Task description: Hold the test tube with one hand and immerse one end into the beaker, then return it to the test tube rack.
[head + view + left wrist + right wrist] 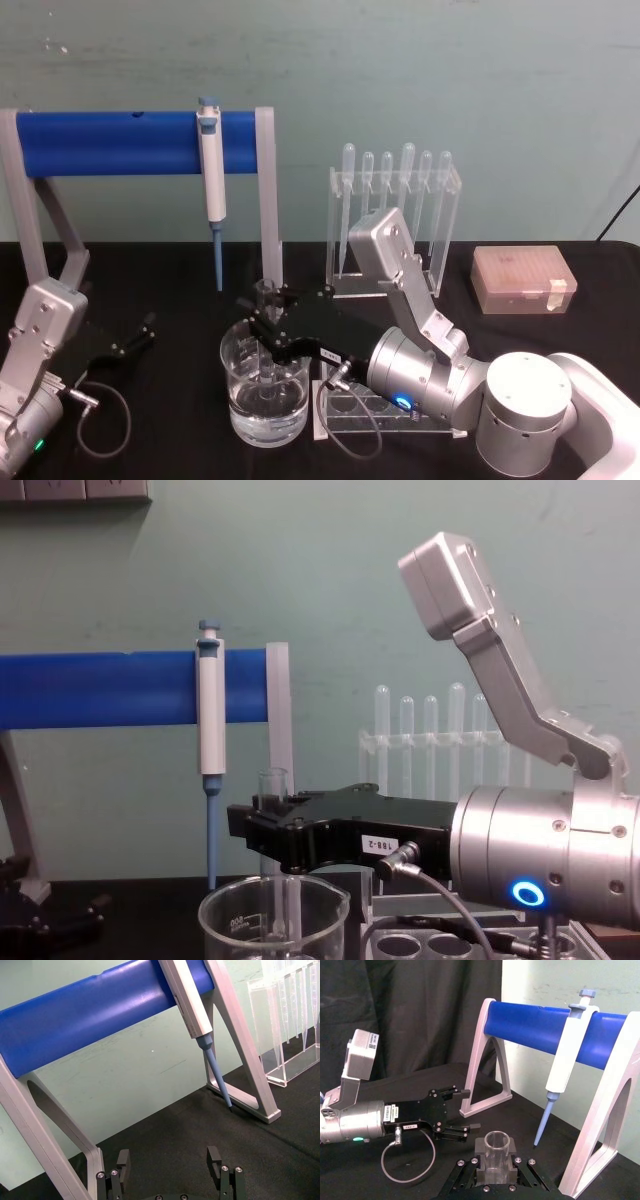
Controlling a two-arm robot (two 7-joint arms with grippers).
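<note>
The test tube (266, 298) stands upright, and my right gripper (264, 328) is shut on its upper part just below the open rim. Its lower end reaches down inside the beaker (240, 395), which holds a little clear liquid; I cannot tell if the tip touches the liquid. From the chest view the test tube (273, 782) rises above the right gripper (265, 830) and runs down into the beaker (232, 922). The right wrist view looks at the test tube (497, 1146) from close up. My left gripper (135, 337) is held open above the table at the left.
A grey stand with a blue bar (105, 142) holds a white-and-blue micropipette (211, 170) behind the beaker. A clear rack of plastic pipettes (395, 215) stands at the back right. A pink box (522, 280) lies farther right. A clear tube rack (385, 412) sits under my right arm.
</note>
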